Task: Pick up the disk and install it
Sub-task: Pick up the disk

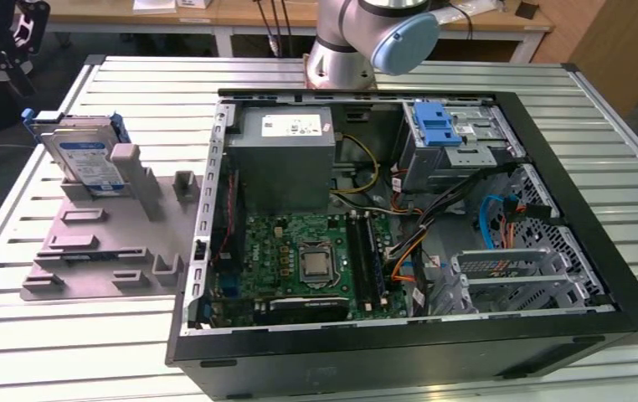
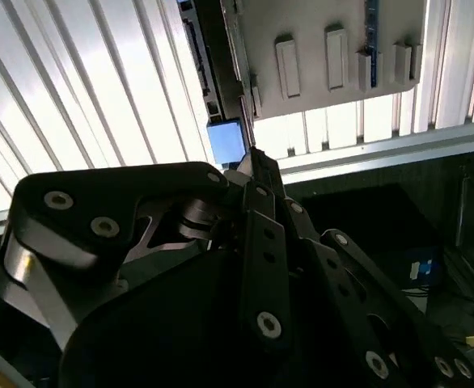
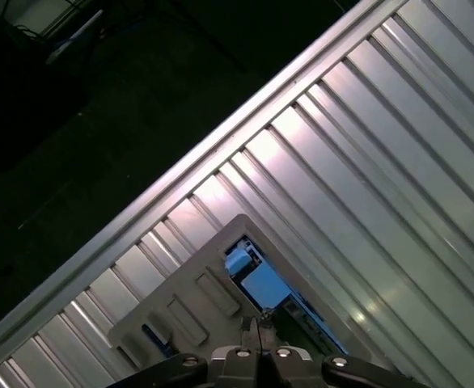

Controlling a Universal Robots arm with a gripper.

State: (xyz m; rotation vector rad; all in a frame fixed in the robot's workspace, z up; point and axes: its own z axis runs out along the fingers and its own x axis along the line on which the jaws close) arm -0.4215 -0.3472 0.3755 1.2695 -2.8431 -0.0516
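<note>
**Claw closed and empty over the disk**

Your claw (image 3: 251, 331) hangs with its fingertips pressed together, gripping nothing. Beneath it, not touching, the disk (image 3: 257, 279) stands on edge in the grey holder (image 3: 180, 307) (blue rails showing) on the ribbed table (image 3: 366, 162).

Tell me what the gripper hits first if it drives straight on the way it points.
Probably the disk, standing on edge in the grey holder: in both wrist views the gripper points at its top edge. Depth is unclear, so the holder could come first.
</note>
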